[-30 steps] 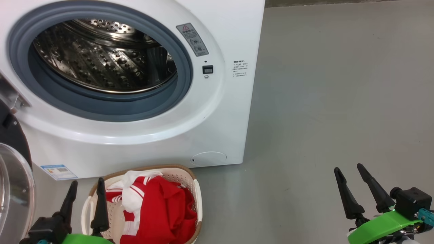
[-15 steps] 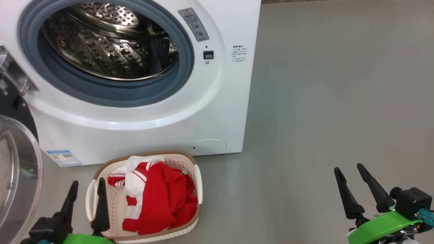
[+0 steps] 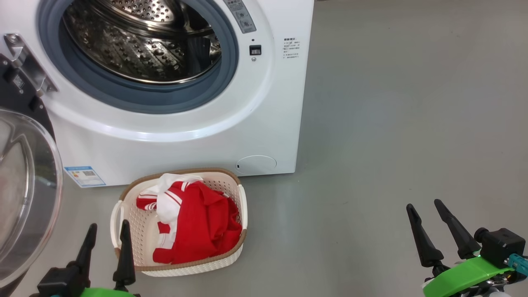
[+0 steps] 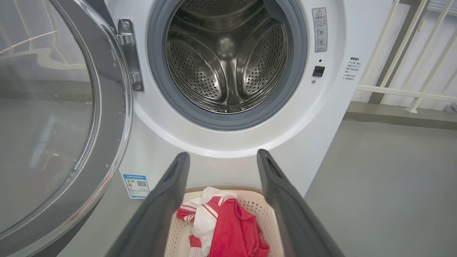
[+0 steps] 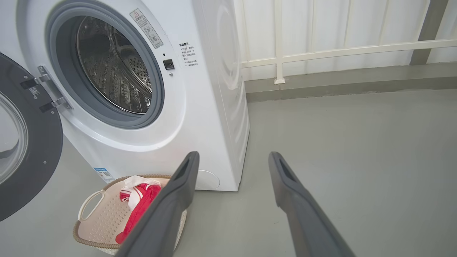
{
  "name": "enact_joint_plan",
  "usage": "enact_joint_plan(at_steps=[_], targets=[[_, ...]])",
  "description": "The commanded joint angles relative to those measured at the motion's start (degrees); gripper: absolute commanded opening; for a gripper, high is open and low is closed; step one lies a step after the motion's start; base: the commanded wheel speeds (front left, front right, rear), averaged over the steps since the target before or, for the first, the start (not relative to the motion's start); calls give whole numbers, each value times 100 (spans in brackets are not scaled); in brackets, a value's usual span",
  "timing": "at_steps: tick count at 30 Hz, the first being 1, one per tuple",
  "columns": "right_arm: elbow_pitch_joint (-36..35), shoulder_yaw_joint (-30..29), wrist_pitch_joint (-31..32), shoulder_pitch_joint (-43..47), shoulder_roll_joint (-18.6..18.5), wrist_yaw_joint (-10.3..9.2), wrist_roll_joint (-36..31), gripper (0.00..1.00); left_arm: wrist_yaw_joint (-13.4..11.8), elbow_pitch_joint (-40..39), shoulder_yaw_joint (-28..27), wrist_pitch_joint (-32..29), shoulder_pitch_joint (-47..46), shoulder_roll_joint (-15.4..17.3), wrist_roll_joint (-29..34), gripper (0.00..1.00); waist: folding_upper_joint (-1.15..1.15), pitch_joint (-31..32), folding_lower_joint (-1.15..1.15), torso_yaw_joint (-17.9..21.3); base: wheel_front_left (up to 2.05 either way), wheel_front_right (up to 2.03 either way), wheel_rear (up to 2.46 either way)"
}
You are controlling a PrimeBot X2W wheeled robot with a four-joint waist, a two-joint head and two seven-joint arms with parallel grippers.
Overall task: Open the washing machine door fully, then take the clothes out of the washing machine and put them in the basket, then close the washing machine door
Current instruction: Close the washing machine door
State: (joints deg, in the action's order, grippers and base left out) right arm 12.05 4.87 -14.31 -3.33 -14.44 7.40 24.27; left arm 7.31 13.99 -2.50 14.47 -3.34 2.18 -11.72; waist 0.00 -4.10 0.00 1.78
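The white washing machine [image 3: 198,136] stands with its door [image 3: 24,181] swung wide open to the left; the steel drum [image 4: 228,60] holds nothing I can see. On the floor in front sits the cream basket [image 3: 237,198] with the red and white clothes [image 3: 194,222] lying in it. My left gripper [image 3: 107,233] is open at the lower left, near the basket's left side and apart from it. My right gripper [image 3: 425,208] is open at the lower right over bare floor, far from the basket. The open door [image 5: 25,150] and basket [image 5: 89,228] also appear in the right wrist view.
Grey floor [image 3: 392,123] stretches to the right of the machine. A white railing [image 5: 339,50] and a low kerb run along the wall behind. The open door juts out at the left, close to my left arm.
The head camera has shifted: the machine sits higher in the picture, and the whole basket and more of the door now show. Both grippers stay open in the same spots.
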Motion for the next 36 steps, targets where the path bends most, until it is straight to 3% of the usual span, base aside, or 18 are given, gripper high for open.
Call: enact_joint_plan(at_steps=[1,17,26,36], targets=[[-123,127,-69,-43,-105,9,9,100,17,-131,-160,52,-32,85,31,100,0,17,0,-15,-3,3,0],[-128,279,-69,-76,-164,9,6,100,11,-135,-250,52,16,74,-41,100,0,86,0,-337,0,0,0],[-86,616,-69,-260,-217,9,15,100,-141,-176,-231,52,137,71,-291,100,0,46,0,-848,0,0,0],[57,1198,-69,-624,-256,9,88,100,-382,-265,-235,52,313,70,-477,100,0,110,0,-1664,0,0,0]])
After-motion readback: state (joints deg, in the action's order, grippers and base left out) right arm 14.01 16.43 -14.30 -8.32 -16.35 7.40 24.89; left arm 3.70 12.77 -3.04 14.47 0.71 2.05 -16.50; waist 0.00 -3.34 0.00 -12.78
